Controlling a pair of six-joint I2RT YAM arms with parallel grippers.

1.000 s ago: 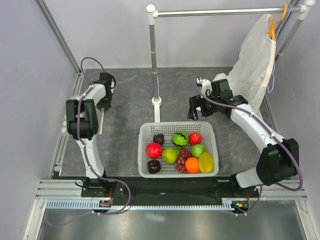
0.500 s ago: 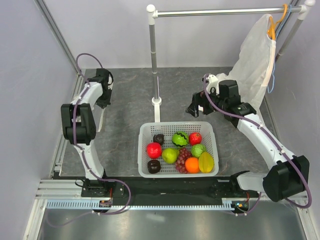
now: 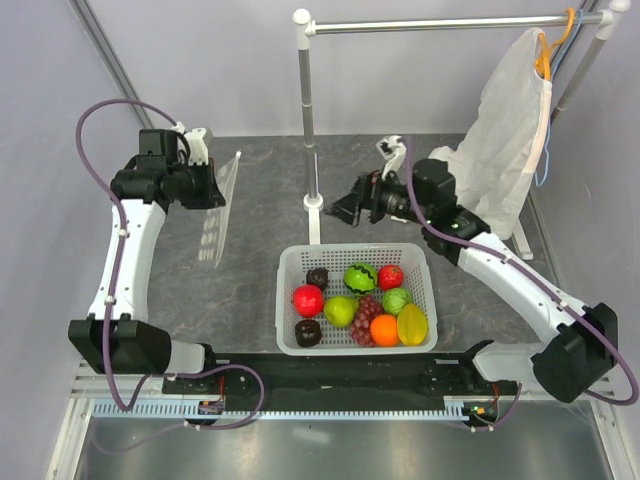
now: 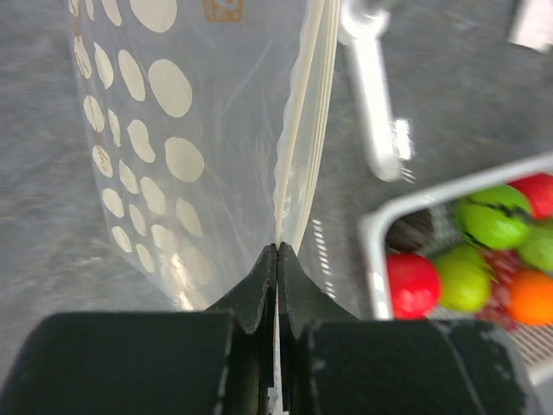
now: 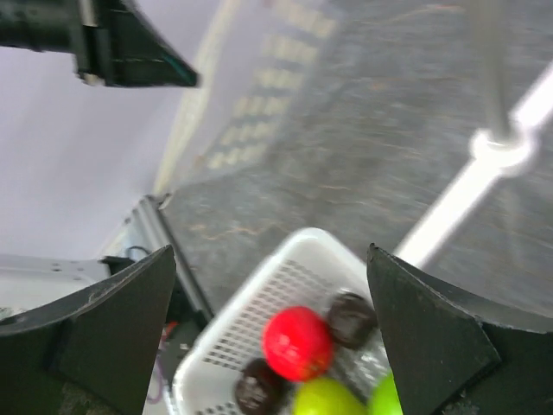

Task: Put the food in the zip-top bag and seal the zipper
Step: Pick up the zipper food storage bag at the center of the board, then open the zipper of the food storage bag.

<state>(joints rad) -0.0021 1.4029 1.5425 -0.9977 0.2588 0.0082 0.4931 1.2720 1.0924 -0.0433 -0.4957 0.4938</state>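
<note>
Zip-top bag (image 4: 164, 173) — upper end off-frame

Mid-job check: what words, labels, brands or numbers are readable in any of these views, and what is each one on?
No text is legible in any view.
Orange-brown printed mark near the top of the zip-top bag: cut off by the frame edge and blurred, unreadable.
The bag's white dots are only a pattern, not characters.

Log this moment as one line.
left claw: shut on bag | bag: hanging, empty | right claw: open, empty, beyond basket | fruit: all in basket
</note>
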